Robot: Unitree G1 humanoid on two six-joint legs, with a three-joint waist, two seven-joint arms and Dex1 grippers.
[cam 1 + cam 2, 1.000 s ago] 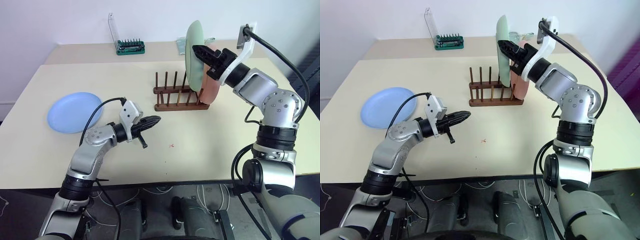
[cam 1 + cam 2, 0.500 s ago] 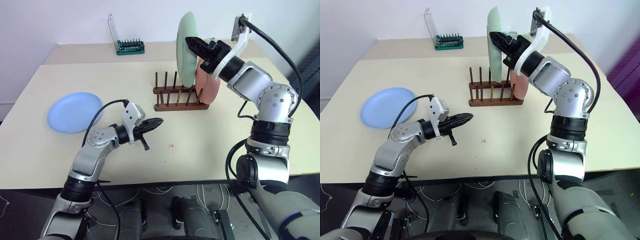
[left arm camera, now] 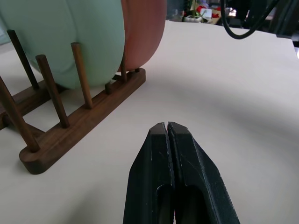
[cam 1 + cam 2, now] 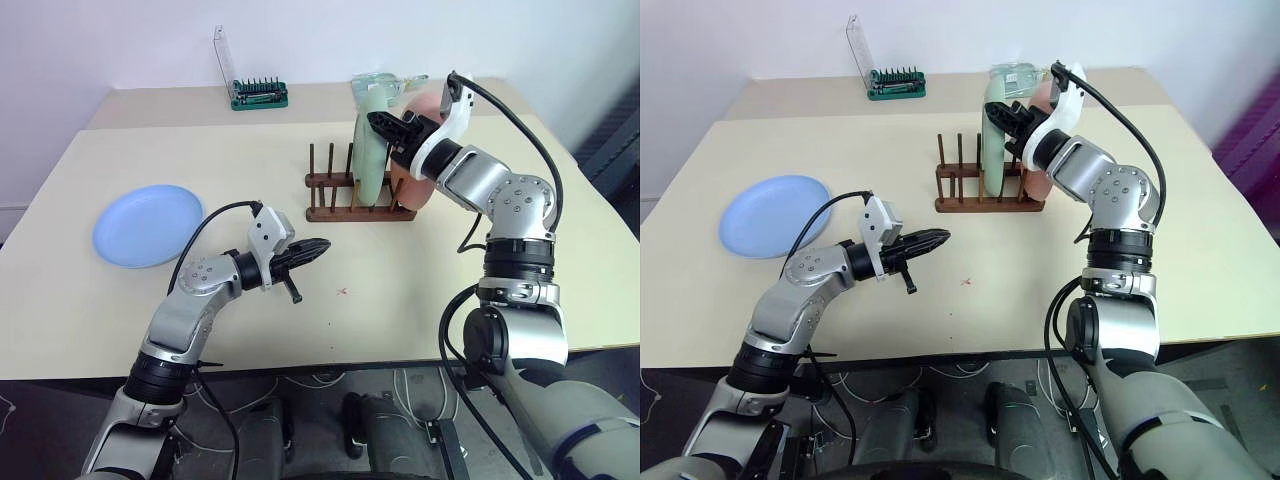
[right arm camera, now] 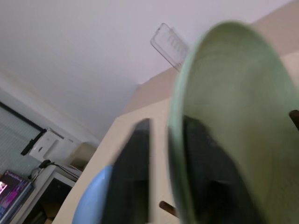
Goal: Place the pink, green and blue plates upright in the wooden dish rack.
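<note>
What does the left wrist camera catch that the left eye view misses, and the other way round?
Left wrist view: the left tool seen close, its fingers pressed shut, and the base rail of the wooden dish rack near at hand.

Left eye view: the blue plate lying flat on the table, the green tool holder at the back, and the right tool at the green plate's rim.

Both: the green plate and pink plate standing upright in the rack.

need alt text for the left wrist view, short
Shut black end effector points across a beige table toward the wooden dish rack. The green plate stands upright between the rack's pegs, with the pink plate upright just behind it.
</note>
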